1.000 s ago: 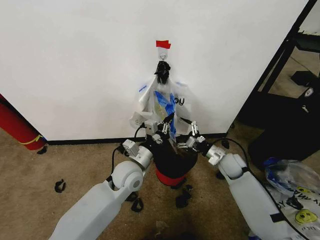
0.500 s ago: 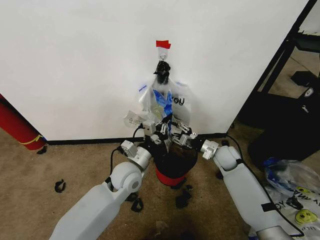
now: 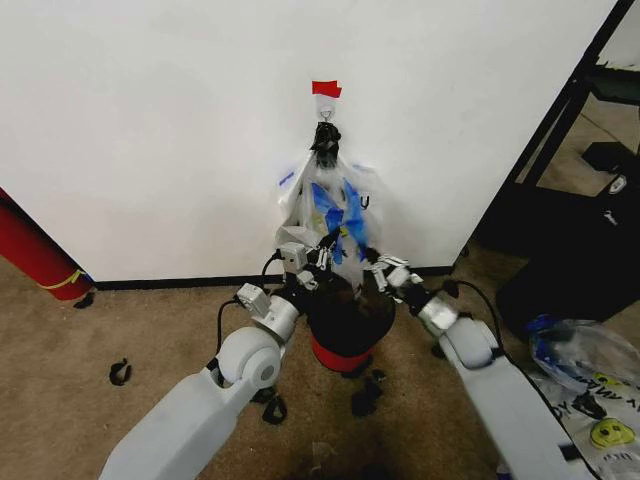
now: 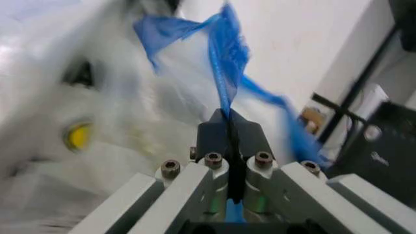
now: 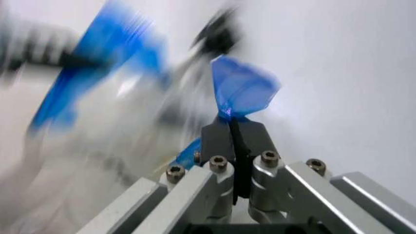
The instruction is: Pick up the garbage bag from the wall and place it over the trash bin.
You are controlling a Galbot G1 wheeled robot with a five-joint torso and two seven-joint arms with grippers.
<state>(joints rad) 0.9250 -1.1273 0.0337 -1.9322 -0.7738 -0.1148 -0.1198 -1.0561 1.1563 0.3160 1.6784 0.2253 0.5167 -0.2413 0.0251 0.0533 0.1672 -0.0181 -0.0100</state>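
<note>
The garbage bag point(image 3: 335, 215), thin whitish plastic with blue tape strips, is stretched between my two grippers just above the trash bin point(image 3: 345, 322), a black mesh bin with a red base. My left gripper point(image 3: 312, 258) is shut on one blue tape strip point(image 4: 224, 63); a yellow smiley point(image 4: 78, 136) shows beside it. My right gripper point(image 3: 378, 272) is shut on another blue tape piece point(image 5: 242, 90). Behind the bag, a bunch of bags with a black clip point(image 3: 325, 140) hangs from the red tape and hook point(image 3: 325, 90) on the wall point(image 3: 150, 130).
A long red roll with a yellow band point(image 3: 35, 255) leans at the left. Black furniture point(image 3: 570, 240) stands at the right, with loose printed bags point(image 3: 590, 375) on the carpet before it. Small black scraps point(image 3: 120, 372) lie around the bin.
The right gripper has risen and closed, still near the left one. The bag, spread wide with its print showing before, is now drawn in narrower with blue strips in front.
</note>
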